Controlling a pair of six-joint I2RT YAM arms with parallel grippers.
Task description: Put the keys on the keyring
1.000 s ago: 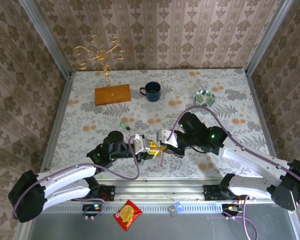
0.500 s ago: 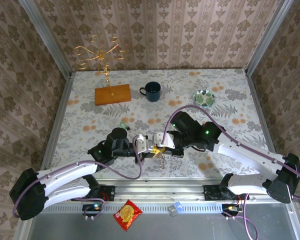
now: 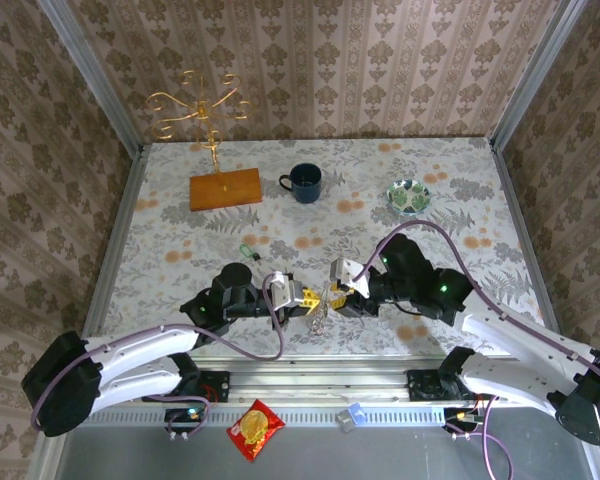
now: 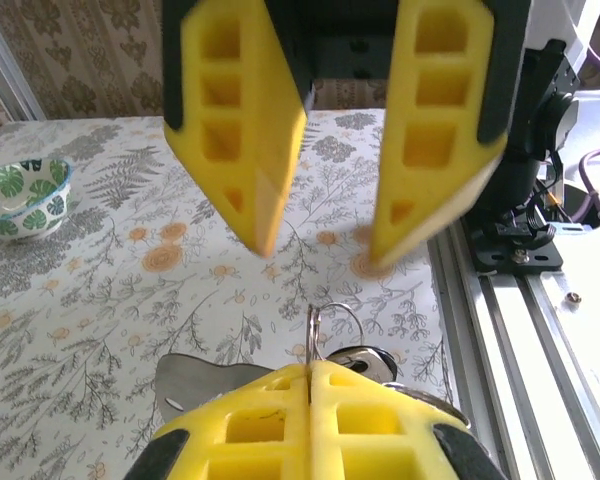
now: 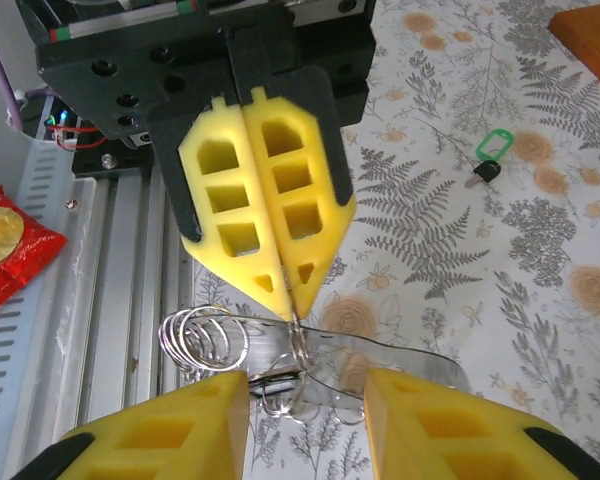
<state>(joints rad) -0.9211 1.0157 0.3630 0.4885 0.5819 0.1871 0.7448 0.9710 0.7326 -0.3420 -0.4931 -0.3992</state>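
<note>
left jaws clenched on the thin metal keyring (image 4: pixel 312 335), right jaws released. tiny green-headed key (image 5: pixel 492 150) looks light, slippery: pinch its head.

I'm running this from a robot test cell dressed up as a home, not a real room. The walls (image 3: pixel 380 60) are flat panels of damask wallpaper held between bare aluminium posts (image 3: pixel 92 80). The worktop (image 3: pixel 460 180) wears a flowered covering. Along its near edge runs an aluminium rail (image 3: pixel 320 383) with the left arm (image 3: pixel 130 352) and right arm (image 3: pixel 520 335) bolted on, trailing purple cables (image 3: pixel 420 224). At the far side stand household props: a gold wire stand (image 3: pixel 202 105), a dark blue mug (image 3: pixel 305 181) and a leaf-patterned bowl (image 3: pixel 408 195).
</note>
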